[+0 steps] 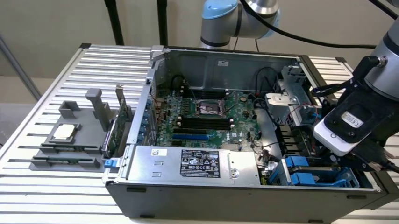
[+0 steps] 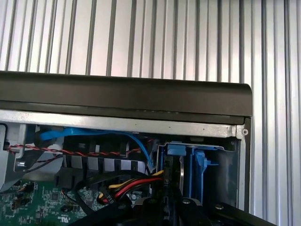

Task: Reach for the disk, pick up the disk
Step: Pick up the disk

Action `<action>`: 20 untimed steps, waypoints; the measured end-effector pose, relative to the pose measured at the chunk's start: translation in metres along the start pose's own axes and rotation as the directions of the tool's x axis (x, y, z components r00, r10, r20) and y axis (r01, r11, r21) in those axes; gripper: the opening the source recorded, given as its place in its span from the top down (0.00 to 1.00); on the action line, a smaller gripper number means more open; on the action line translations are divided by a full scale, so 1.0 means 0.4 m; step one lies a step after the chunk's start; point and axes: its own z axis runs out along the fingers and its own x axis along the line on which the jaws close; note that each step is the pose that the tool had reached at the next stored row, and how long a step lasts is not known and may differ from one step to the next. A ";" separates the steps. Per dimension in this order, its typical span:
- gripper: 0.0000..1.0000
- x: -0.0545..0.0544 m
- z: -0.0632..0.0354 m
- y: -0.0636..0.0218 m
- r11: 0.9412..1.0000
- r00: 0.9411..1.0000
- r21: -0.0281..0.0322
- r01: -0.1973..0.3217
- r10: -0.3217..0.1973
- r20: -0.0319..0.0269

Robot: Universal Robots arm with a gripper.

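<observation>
The disk (image 1: 307, 171) sits in the corner bay of the open computer case, at the exterior view's lower right, with its blue carrier rails showing. In the wrist view the disk (image 2: 192, 165) stands on edge, a thin silver edge between blue rails, close to the case's dark side wall. My gripper (image 1: 360, 163) hangs below the white wrist camera housing, lowered into the case right beside the blue rails. The dark body of the gripper (image 2: 164, 209) sits directly over the disk's edge. Whether it touches the disk cannot be told.
A silver power-supply box (image 1: 193, 163) lies in the case beside the disk bay, with the green motherboard (image 1: 206, 116) behind it. Red, yellow and black cables (image 2: 127, 186) and a blue cable (image 2: 70, 134) run close to the bay. A grey fixture with a small chip (image 1: 65, 133) rests on the slatted table.
</observation>
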 end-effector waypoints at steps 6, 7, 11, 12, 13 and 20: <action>0.82 0.001 0.000 0.001 1.000 1.000 0.000 -0.007 0.007 0.001; 0.82 0.002 0.000 0.001 1.000 1.000 0.000 -0.007 0.007 0.001; 0.82 0.003 0.001 0.001 1.000 1.000 0.000 -0.008 0.008 0.001; 0.82 0.004 0.001 0.002 1.000 1.000 0.000 -0.008 0.008 0.001; 0.82 0.005 0.001 0.003 1.000 1.000 0.000 -0.008 0.008 0.001; 0.82 0.006 0.001 0.006 1.000 1.000 0.000 -0.012 0.012 0.001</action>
